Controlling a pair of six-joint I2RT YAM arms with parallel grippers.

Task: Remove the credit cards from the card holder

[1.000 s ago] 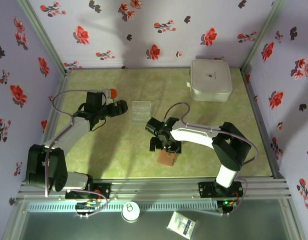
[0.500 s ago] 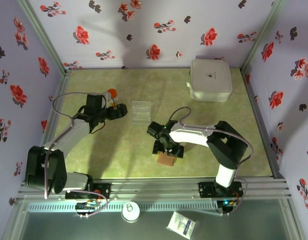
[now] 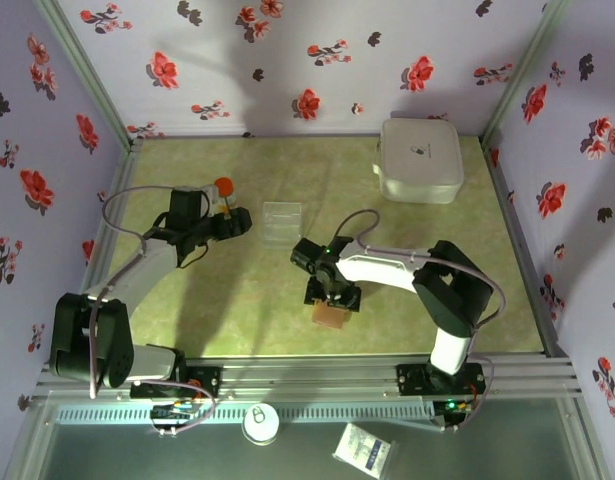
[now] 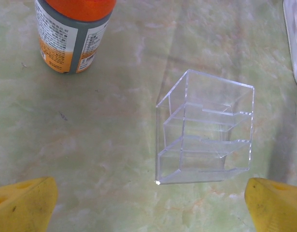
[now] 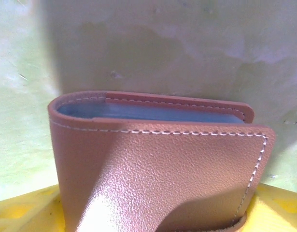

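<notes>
You had your right gripper clamped on the folded tan card holder, just near-right of the clear tray. Your left gripper hung spread to the left of that tray. Likely the opening step: next, unfold it to reach the cards.

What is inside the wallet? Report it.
Along the top edge of the wallet, a blue-grey strip shows between its two leather layers. Whether that is lining or cards cannot be told; the closed leather covers everything deeper.
</notes>
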